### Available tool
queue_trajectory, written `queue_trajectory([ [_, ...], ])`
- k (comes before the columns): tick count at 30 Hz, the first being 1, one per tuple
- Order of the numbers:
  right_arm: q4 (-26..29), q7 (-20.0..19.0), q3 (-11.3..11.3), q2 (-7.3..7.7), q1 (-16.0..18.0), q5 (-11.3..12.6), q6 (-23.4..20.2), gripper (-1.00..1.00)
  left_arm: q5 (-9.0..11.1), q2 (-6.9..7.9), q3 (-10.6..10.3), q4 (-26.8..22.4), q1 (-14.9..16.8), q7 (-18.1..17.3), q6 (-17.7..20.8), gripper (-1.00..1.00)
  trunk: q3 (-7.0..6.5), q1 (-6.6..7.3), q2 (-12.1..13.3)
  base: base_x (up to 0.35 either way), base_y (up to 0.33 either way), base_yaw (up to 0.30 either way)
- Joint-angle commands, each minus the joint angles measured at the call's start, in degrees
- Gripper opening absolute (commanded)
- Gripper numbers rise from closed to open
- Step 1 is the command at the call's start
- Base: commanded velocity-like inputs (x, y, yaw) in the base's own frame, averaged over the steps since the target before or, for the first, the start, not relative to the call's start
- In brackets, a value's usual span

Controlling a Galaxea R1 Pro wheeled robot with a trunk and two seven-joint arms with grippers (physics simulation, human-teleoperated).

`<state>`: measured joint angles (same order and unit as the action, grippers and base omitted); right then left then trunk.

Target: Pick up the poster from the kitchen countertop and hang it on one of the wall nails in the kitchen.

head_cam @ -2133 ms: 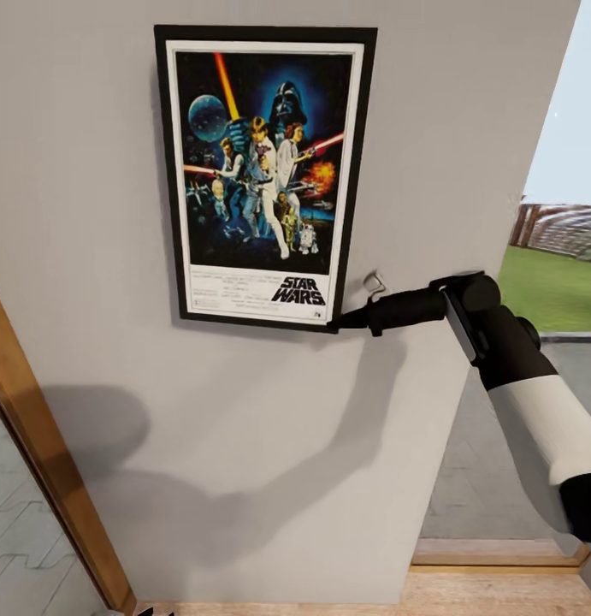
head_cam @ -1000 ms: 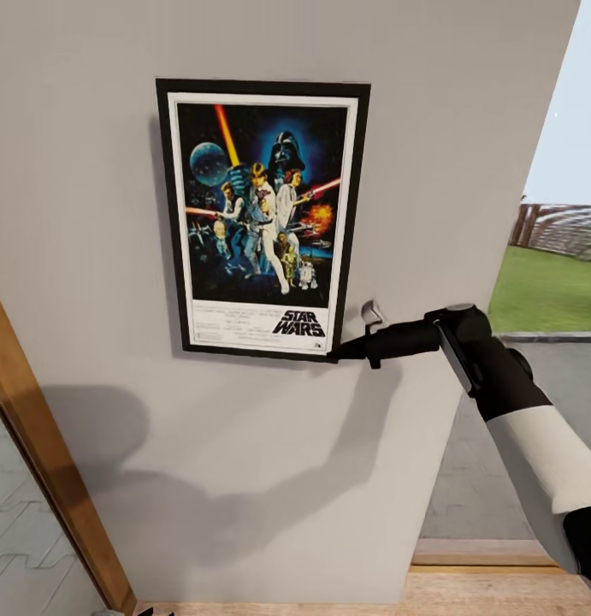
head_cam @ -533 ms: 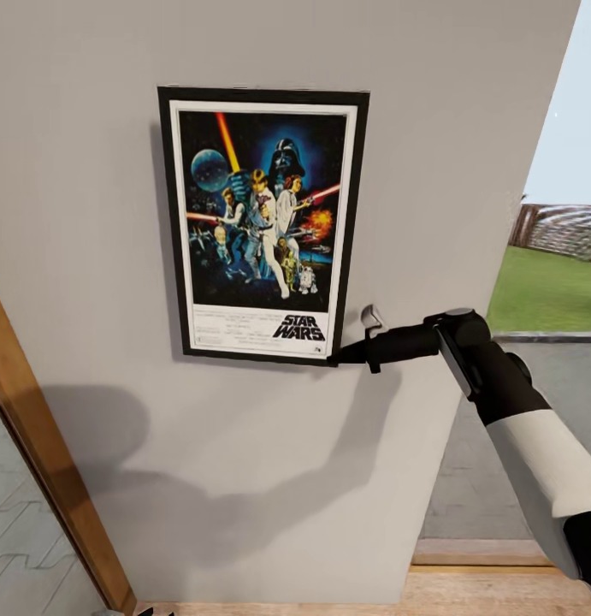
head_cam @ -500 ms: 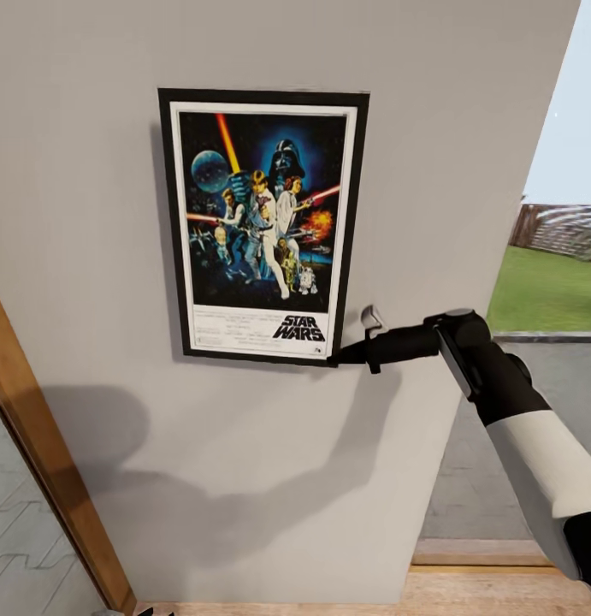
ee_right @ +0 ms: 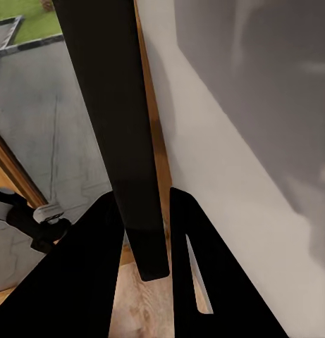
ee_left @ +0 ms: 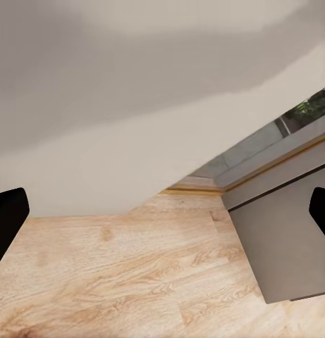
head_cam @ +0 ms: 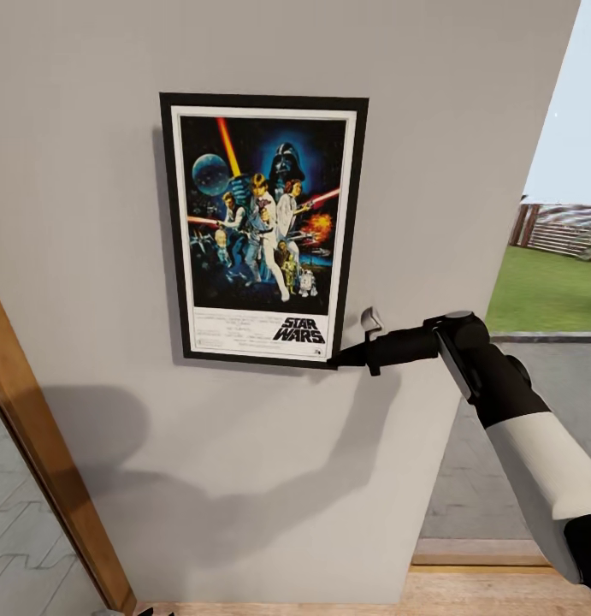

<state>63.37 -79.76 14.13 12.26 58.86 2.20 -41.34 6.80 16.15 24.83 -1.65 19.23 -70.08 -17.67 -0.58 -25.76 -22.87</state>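
Observation:
The framed Star Wars poster [head_cam: 262, 227] stands upright, flat against the pale-grey wall [head_cam: 90, 171]. My right gripper [head_cam: 336, 363] is shut on its lower right corner, the arm reaching in from the right. In the right wrist view the black frame edge [ee_right: 116, 127] runs between the two dark fingers [ee_right: 92, 267] of that gripper [ee_right: 144, 198]. My left gripper [ee_left: 162, 215] is open with nothing in it, pointing down at the wooden floor [ee_left: 120, 282]. The wall nail is hidden, and the countertop is out of view.
A wooden door frame [head_cam: 47, 479] slants up the left side. Right of the wall's edge lies an opening to paving and a lawn [head_cam: 543, 291]. A grey panel [ee_left: 282, 239] stands on the floor near the left gripper.
The poster and my right gripper have come down along the wall, most of it over a second ago and only slightly in the last half second. The camera has not moved.

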Motion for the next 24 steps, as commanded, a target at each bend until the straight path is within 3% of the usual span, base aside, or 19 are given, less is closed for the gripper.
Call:
queue_trajectory([
  [1,0.0,-0.05,0.11,0.05,0.03,0.26,-0.67,-1.0,0.58,0.02,-0.48,0.07,0.02,-0.13,-0.26,1.0,0.03,-0.02,-0.05,0.0,0.0,0.0],
  [24,0.25,-0.05,-0.23,0.08,0.02,0.28,-0.93,-1.0,0.58,0.08,-0.48,0.07,0.02,-0.14,-0.26,1.0,0.03,-0.02,-0.05,0.0,0.0,0.0],
])
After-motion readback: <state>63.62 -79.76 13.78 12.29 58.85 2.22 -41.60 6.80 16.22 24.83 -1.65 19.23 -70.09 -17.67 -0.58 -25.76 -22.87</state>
